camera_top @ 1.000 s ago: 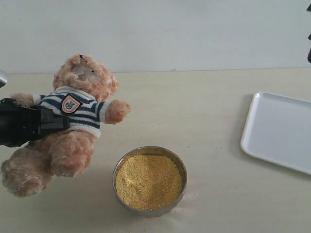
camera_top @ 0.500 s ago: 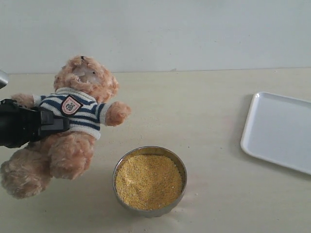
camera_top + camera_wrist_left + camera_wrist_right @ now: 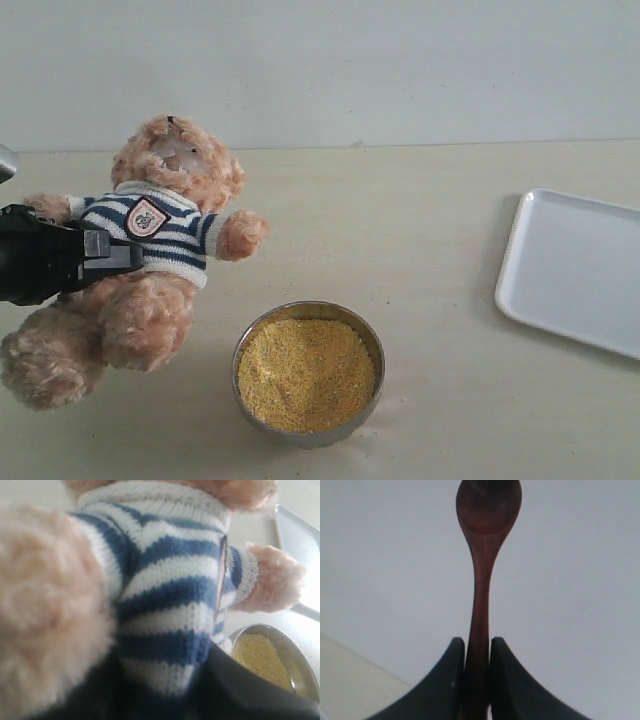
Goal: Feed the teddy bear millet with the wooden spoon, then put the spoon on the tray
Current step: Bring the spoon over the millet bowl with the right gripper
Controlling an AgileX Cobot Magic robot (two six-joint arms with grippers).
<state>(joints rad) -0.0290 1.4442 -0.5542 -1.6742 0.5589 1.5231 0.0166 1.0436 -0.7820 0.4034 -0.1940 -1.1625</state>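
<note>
Barely anything is moving on my left side: the bear (image 3: 160,270) is sinking and turning a touch in my left gripper (image 3: 105,255), which is clamping its striped torso from nine o'clock. A dark sliver of the right arm that was showing at the two o'clock edge of the exterior view is now gone. I am reading this as the bear being held ready while the feeding is not yet under way.

I am counting one bear. One tray (image 3: 570,270) is lying bare at two o'clock of the bowl (image 3: 378,350). That one bowl is sitting at six o'clock, heaped with millet (image 3: 305,375). One spoon (image 3: 482,570), out of the exterior view, is standing empty with its handle pinched between the narrow jaws of my right gripper (image 3: 477,665).
</note>
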